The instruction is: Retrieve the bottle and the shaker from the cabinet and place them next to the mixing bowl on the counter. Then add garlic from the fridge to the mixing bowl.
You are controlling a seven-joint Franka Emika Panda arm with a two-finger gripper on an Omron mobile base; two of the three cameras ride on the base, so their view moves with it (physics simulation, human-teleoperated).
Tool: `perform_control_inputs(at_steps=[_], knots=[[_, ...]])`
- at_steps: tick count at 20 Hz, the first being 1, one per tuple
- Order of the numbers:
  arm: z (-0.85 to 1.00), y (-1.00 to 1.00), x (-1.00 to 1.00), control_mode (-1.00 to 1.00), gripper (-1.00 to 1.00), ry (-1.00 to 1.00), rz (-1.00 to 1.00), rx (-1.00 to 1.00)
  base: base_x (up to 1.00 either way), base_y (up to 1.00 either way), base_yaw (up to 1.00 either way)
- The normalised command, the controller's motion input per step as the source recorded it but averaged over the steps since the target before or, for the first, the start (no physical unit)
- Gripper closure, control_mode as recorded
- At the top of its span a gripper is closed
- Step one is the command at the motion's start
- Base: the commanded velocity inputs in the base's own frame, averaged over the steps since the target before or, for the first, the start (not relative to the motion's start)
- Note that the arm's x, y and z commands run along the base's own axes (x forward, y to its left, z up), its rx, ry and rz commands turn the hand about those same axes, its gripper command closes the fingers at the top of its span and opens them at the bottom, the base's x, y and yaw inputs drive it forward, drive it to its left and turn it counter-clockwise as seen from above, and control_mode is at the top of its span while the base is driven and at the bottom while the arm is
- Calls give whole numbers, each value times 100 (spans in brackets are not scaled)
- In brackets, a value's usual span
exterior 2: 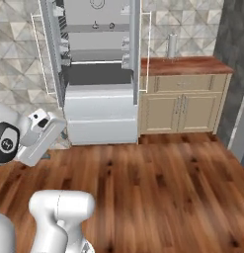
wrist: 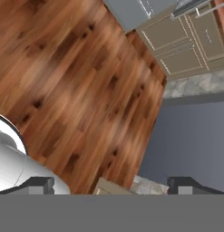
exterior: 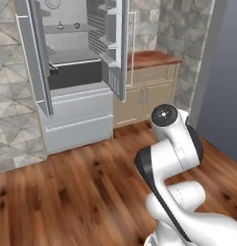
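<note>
My gripper (wrist: 112,185) is open, its two dark fingertips (wrist: 38,183) far apart with nothing between them, and it looks down at the wooden floor (wrist: 77,77). The arm is folded close to the base (exterior: 172,144). The fridge (exterior 2: 99,108) stands ahead with both upper doors swung open. Two small round things (exterior 2: 95,24) sit on an upper shelf, too small to tell if they are garlic. The bottle, the shaker and the mixing bowl are out of view.
A beige cabinet with a brown counter top (exterior 2: 185,64) adjoins the fridge on the right, and a tall grey cylinder (exterior 2: 171,45) stands on it. The open right fridge door (exterior: 116,48) juts out beside the cabinet. A dark wall (exterior: 220,86) bounds the right side.
</note>
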Motion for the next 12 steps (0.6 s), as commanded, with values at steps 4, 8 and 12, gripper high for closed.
perform_control_inputs(at_steps=[4,8,12], knots=[[0,0,0,100,-100,0,0,0,91,36,0],[0,0,0,100,-100,0,0,0,87,37,0],[0,0,0,100,-100,0,0,0,86,30,0]])
